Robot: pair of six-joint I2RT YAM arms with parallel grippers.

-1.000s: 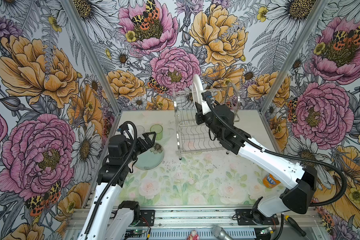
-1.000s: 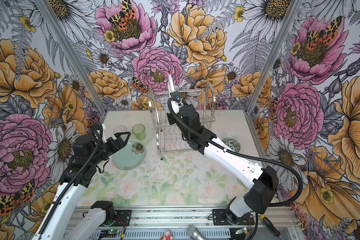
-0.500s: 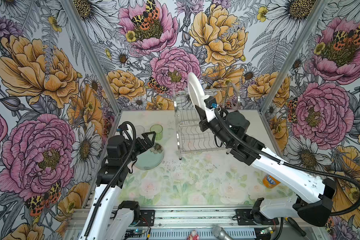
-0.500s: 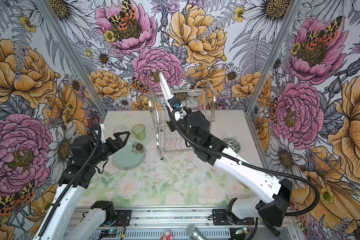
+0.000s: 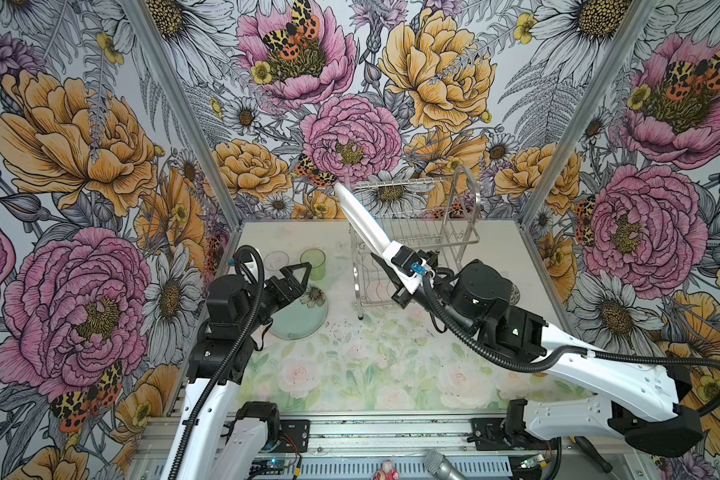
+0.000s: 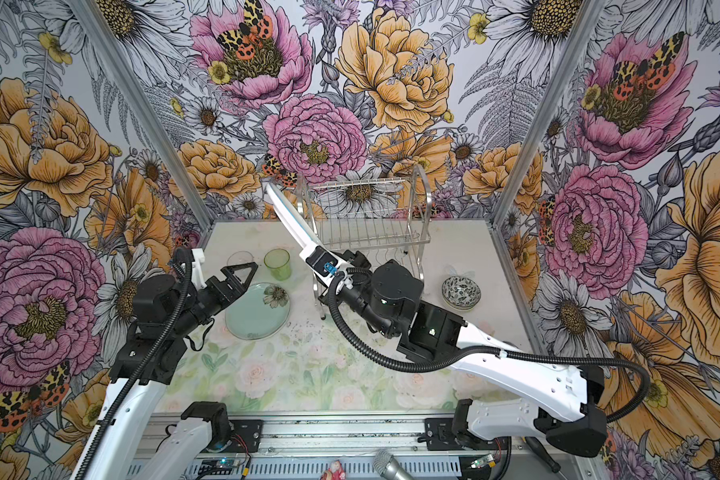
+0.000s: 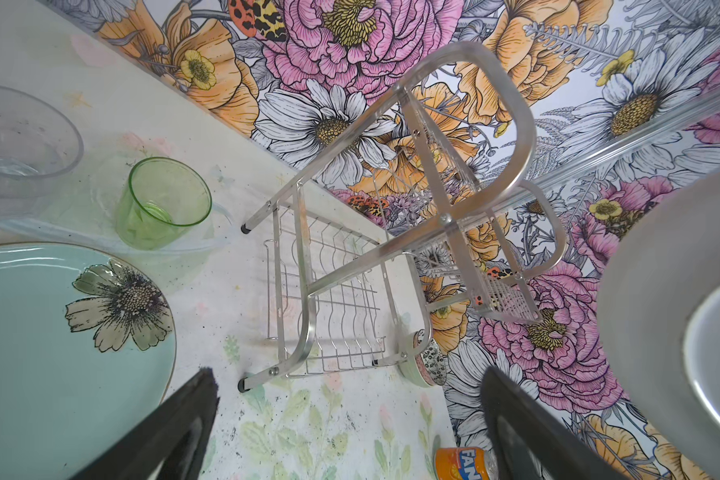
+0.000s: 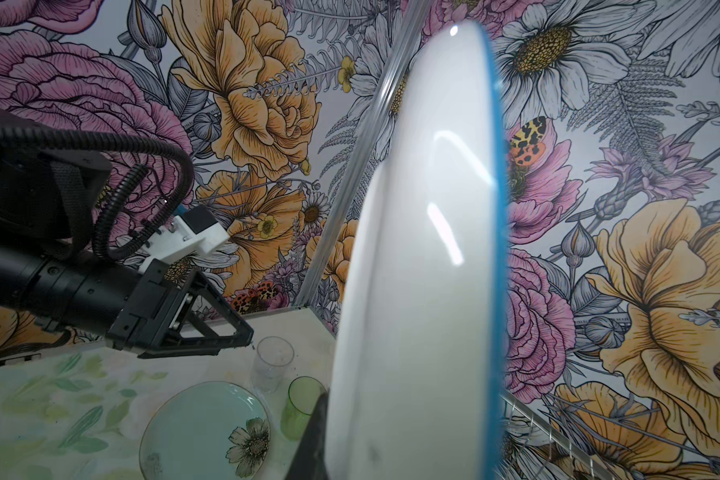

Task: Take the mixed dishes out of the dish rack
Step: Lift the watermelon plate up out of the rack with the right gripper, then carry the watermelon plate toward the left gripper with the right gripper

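Holding a white, blue-rimmed plate edge-on beside the chrome wire dish rack, centre of a top view, the right end effector clamps its lower rim. Left wrist view, bottom: the left end effector gapes, empty. Right wrist view: next, probably lay it flat by the pale aqua plate, lower left.

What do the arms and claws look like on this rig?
Left arm and right arm: white shells on the long links, black joint housings, a black corrugated hose looped outside each. Left claw and right claw: black; the left's fingers are open triangular frames. White bracket at each wrist, small blue part on the right one.
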